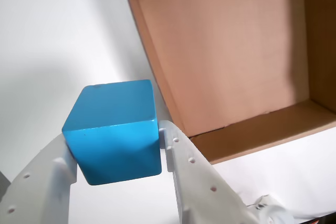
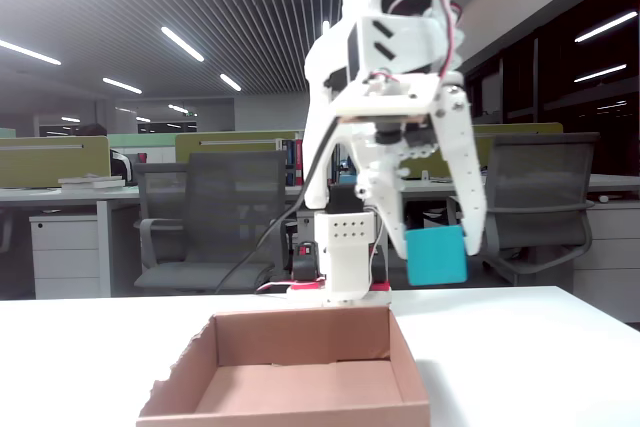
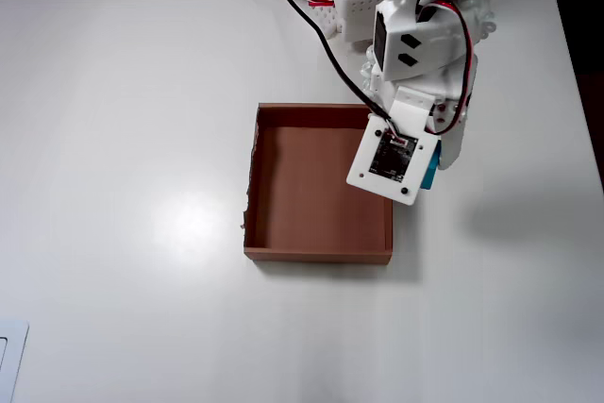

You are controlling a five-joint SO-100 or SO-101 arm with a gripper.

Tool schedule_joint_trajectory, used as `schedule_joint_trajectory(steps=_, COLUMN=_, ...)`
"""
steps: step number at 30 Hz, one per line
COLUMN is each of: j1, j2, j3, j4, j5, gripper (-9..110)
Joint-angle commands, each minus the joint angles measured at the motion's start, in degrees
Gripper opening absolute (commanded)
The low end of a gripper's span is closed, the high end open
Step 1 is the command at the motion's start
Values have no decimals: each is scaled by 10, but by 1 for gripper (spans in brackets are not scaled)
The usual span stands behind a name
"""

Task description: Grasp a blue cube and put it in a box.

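My gripper [image 1: 116, 145] is shut on the blue cube [image 1: 114, 129], a plain turquoise block held between the two white fingers. In the fixed view the cube [image 2: 437, 255] hangs well above the table, above and to the right of the box [image 2: 290, 387]. In the overhead view the gripper [image 3: 427, 165] and wrist cover most of the cube [image 3: 430, 165], which sits just past the right wall of the brown cardboard box [image 3: 283, 186]. The box's floor [image 1: 226, 51] is empty, and its left rim is ragged.
The white table [image 3: 123, 139] spreads around the box. The arm's base [image 3: 344, 7] and its cables stand at the table's far edge, behind the box. Office chairs and desks show behind the table in the fixed view.
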Motion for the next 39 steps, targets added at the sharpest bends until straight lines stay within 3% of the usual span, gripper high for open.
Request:
schedule_joint_trajectory(steps=1, j1=35, j2=40, j3=-28, j4=6, j5=-3, gripper=14)
schedule_joint_trajectory(steps=13, j1=171, j2=58, j3=86, j4=-38, j5=-24, gripper=13)
schedule_joint_trajectory(steps=23, j1=178, j2=47, j3=222, j4=-129, j5=-33, gripper=13)
schedule_joint_trajectory(steps=39, j1=171, j2=-33, j3=268, j4=-207, j5=-33, gripper=14)
